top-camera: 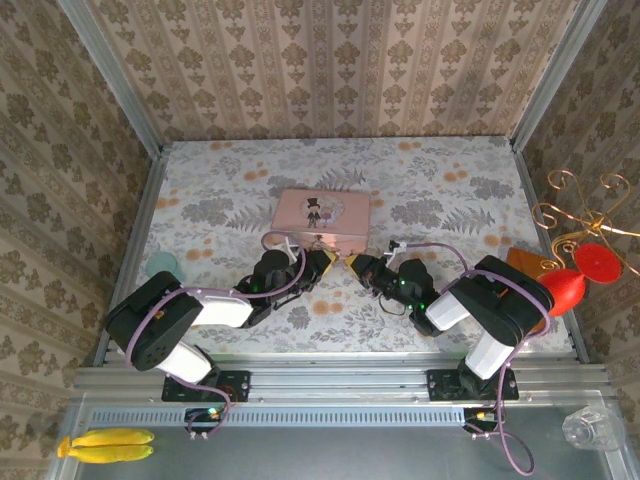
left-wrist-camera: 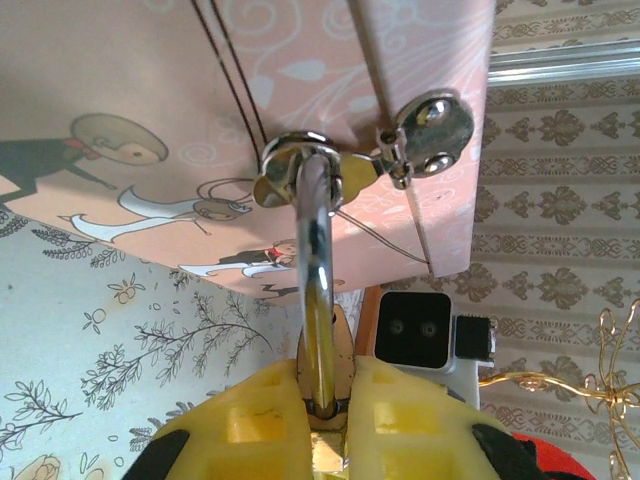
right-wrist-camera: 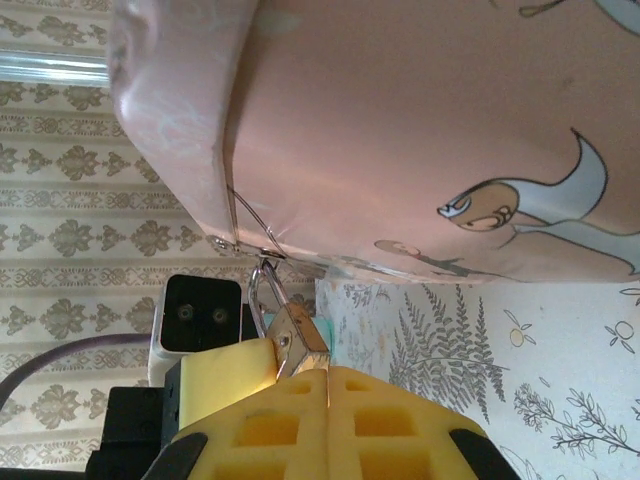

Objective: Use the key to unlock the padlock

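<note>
Your left fingers (left-wrist-camera: pixel 250 425) are clamping the padlock (left-wrist-camera: pixel 333 345) by its brass body, with the shackle (left-wrist-camera: pixel 315 250) running up out of the grip. The shackle is passing through the ring on the front of the tin (left-wrist-camera: pixel 120 80), just beside the silvery hasp (left-wrist-camera: pixel 425 135).

Your right fingers (right-wrist-camera: pixel 280 430) are pressing together with only a thin seam between them. Their tips are sitting right at the padlock (right-wrist-camera: pixel 300 335), which is hanging tilted under the tin's (right-wrist-camera: pixel 400 130) edge. You cannot tell whether the key is pinched in that seam.

From above, you are bringing both sets of fingers, left (top-camera: pixel 322 262) and right (top-camera: pixel 354 264), tip to tip just in front of the tin (top-camera: pixel 320 212). The tin is standing mid-counter (top-camera: pixel 230 190), its lid down.
</note>
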Tool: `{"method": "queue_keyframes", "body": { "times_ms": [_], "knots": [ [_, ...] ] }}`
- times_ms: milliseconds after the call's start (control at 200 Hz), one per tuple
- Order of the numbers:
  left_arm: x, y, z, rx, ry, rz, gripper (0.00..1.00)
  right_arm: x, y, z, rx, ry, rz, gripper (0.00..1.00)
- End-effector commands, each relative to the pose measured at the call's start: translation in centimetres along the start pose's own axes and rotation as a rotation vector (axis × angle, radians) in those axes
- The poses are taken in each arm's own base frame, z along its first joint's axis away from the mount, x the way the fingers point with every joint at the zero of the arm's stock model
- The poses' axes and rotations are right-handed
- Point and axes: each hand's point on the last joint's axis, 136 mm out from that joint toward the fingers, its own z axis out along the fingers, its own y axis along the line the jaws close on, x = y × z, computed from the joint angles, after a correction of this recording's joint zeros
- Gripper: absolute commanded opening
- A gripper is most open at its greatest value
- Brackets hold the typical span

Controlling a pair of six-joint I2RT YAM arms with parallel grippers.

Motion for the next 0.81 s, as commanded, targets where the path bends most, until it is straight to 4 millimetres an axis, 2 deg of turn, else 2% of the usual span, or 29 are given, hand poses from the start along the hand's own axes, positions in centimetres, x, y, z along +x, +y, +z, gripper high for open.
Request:
{"method": "queue_keyframes", "body": {
  "times_ms": [0,135,425,800],
  "knots": [
    [1.3,-7.4,-0.4,0.242,0.060,0.075,0.00,-0.7,-0.9,0.3,0.036,-0.027,0.015,0.00],
    [1.3,-7.6,-0.4,0.245,0.061,0.077,0.00,-0.3,-0.4,0.5,0.022,-0.012,0.007,0.00],
    [1.2,-8.5,-0.1,0.269,0.061,0.077,0.00,1.7,0.2,1.9,0.009,0.035,0.010,0.00],
    [1.2,-8.5,-0.1,0.266,0.062,0.079,0.00,1.4,0.4,1.8,0.006,0.012,-0.002,0.00]
  ]
}}
